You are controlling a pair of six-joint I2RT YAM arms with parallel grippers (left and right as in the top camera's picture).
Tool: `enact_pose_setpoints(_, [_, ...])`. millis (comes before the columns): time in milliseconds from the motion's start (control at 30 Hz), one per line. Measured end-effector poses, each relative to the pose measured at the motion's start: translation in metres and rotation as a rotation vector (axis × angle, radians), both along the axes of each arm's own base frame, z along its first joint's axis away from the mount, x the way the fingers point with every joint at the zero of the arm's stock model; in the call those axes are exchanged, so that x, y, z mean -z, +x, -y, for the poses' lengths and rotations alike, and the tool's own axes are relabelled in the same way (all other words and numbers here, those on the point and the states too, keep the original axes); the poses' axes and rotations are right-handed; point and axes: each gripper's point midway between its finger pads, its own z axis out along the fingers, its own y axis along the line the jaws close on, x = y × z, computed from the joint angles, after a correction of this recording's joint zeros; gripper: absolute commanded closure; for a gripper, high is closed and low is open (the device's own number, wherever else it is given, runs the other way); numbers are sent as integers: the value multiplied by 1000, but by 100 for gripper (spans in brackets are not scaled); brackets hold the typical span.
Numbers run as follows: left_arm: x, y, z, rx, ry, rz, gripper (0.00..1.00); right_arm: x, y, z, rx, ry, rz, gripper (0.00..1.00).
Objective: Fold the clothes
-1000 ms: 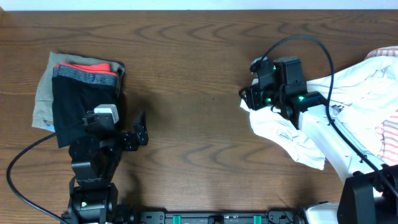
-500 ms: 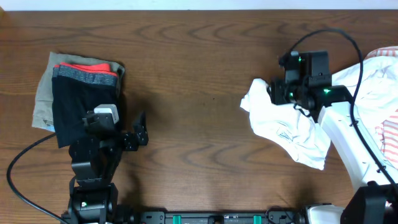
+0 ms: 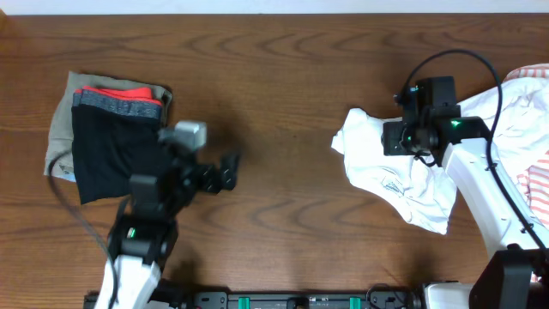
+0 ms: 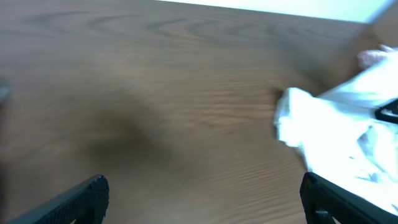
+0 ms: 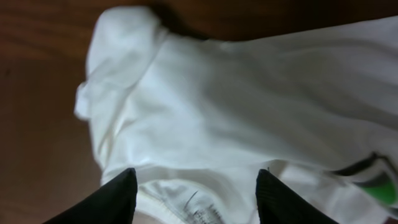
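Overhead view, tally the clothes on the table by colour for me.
Black garment: 1
Red garment: 1
Tan garment: 1
Plain white shirt: 1
White orange-striped garment: 1
Total: 5

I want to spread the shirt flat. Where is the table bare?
Bare: the middle stretch between the left hand and the white shirt, plus the far strip of the table. Crowded: folded pile left, striped garment right.
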Motion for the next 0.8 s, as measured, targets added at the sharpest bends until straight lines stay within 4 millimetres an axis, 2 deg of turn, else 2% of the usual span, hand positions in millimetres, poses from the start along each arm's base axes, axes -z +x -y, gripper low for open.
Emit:
enact_pose_setpoints(133, [-9,22,46,116,20,-69,2,-13,1,26,113,10,31,37])
enact_pose_setpoints(200, [-7,37,75,174,34,-109,2,-32,0,49,198,14,70,37])
enact_pose_setpoints(333, [6,63,119,248,58,-167,2,-66,-13,93,343,11,122,37])
enact_pose_setpoints(433, [28,80,153,300,76,-211,2,-72,-29,118,436,4,111,37])
enact_pose_setpoints(600, [74,89,201,397,64,-238,2,-67,-41,131,484,0,70,37])
enact_pose_setpoints(733, [111,79,232,467,69,-263,2,-67,-41,131,483,1,70,37])
enact_pose_setpoints(800, [123,74,242,492,70,-269,2,-67,-41,131,483,1,70,37])
